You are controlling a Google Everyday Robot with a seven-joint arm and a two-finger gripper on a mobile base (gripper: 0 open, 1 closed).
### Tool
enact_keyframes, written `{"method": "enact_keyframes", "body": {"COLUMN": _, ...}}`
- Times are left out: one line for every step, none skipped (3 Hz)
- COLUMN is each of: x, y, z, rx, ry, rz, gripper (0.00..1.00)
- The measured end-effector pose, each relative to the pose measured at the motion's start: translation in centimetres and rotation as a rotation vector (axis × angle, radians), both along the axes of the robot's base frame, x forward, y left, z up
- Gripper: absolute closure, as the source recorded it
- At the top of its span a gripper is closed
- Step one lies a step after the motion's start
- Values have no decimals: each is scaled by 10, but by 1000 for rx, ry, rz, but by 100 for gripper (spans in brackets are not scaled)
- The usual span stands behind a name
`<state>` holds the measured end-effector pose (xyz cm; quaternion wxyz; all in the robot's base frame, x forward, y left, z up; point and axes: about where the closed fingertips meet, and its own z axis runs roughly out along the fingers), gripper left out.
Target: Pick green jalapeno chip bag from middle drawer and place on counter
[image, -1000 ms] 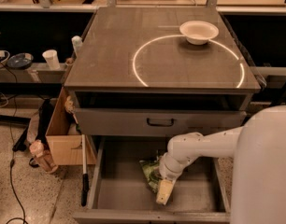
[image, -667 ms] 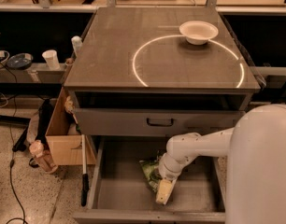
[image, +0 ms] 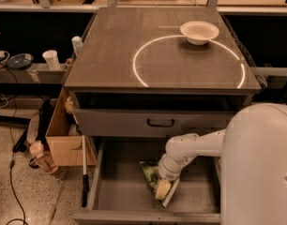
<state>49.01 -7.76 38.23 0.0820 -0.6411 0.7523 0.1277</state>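
Observation:
The green jalapeno chip bag [image: 149,173] lies crumpled on the floor of the open middle drawer [image: 120,191], low in the camera view. My gripper [image: 164,191] reaches down into the drawer from the right, its pale fingers right at the bag's front right edge. The white arm covers part of the bag. The counter [image: 157,50] with its white circle line lies above, at the middle of the view.
A white bowl [image: 199,32] sits on the counter's far right, on the circle line. A closed grey drawer front with a black handle [image: 161,123] is above the open drawer. A cardboard box [image: 64,135] and clutter stand on the floor at left. My white body [image: 260,168] fills the lower right.
The arm has barely shifted; the gripper stays at the chip bag in the drawer.

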Motion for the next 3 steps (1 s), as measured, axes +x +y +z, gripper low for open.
{"method": "enact_keyframes", "body": {"x": 0, "y": 0, "z": 0, "rx": 0, "ry": 0, "rz": 0, "gripper": 42}}
{"method": "enact_keyframes", "body": {"x": 0, "y": 0, "z": 0, "rx": 0, "ry": 0, "rz": 0, "gripper": 73}}
{"method": "enact_keyframes", "body": {"x": 0, "y": 0, "z": 0, "rx": 0, "ry": 0, "rz": 0, "gripper": 96}}
